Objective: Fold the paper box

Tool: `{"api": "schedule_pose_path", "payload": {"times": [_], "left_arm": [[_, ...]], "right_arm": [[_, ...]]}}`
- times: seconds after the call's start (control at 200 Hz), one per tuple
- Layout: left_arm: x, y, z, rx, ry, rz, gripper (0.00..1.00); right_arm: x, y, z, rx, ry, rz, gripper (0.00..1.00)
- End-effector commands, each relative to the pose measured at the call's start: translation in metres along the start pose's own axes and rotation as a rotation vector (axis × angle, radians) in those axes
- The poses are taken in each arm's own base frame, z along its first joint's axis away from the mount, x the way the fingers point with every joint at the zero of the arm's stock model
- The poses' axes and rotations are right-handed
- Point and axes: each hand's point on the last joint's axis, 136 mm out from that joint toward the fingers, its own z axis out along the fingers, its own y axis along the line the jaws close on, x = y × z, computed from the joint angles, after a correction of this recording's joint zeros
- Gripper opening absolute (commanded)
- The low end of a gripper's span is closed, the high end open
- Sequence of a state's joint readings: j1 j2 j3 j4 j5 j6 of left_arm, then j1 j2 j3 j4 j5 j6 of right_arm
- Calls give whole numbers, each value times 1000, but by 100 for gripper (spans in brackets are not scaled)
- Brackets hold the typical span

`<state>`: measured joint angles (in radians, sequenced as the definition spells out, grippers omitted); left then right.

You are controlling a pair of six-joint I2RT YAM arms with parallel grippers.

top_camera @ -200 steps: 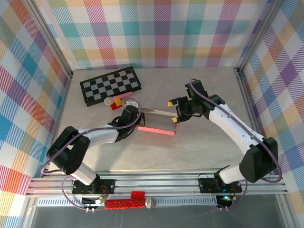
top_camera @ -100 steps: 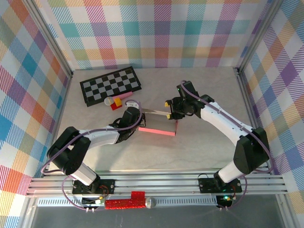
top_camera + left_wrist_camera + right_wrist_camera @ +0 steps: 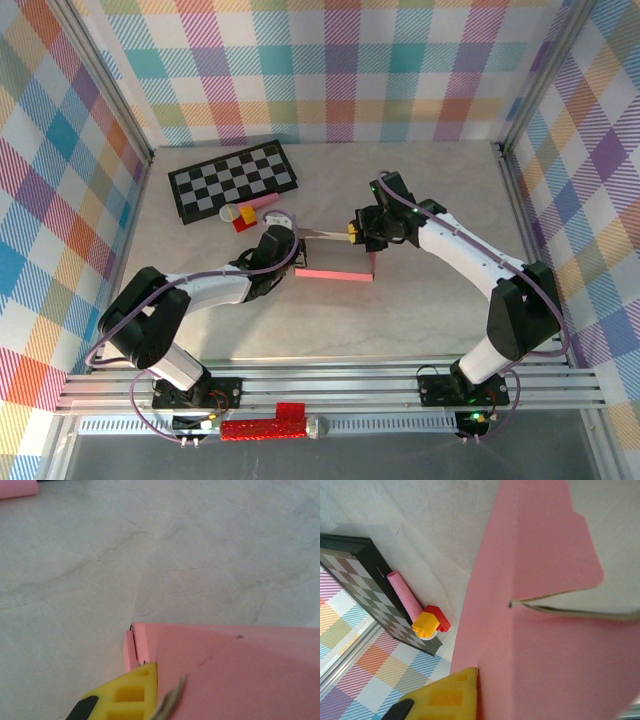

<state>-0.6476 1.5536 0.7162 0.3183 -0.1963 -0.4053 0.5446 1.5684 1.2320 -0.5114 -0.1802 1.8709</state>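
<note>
- The pale marbled counter (image 3: 420, 300) fills the middle of the top view.
- The checkered board (image 3: 233, 180) lies at its upper left.
- The paper box (image 3: 335, 272) sits at the centre of the frame, between the two tools, with one panel raised.
- The right tool (image 3: 362, 232), at the box's upper right, is pressed together on a pink flap.
- The left tool (image 3: 288, 252), at the box's left end, is pinched shut on its edge.
- A pink cylinder (image 3: 265, 203) and yellow and red blocks (image 3: 243, 218) lie just below the board.

The salmon-pink paper box (image 3: 335, 273) lies near the middle of the table, thin card partly folded along creases, with a round-cornered flap at one end.
</note>
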Motion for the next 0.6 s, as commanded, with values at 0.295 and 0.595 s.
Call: {"api": "schedule_pose_path", "payload": {"times": [0.295,0.595], "left_arm": [[-1,-4,-36,23,27,-81,35],[-9,-1,-103,32,41,-143,50]], "right_arm": [[-2,-30,2,48,0,72,0],[-3,-40,8,49,18,58,0]]}}
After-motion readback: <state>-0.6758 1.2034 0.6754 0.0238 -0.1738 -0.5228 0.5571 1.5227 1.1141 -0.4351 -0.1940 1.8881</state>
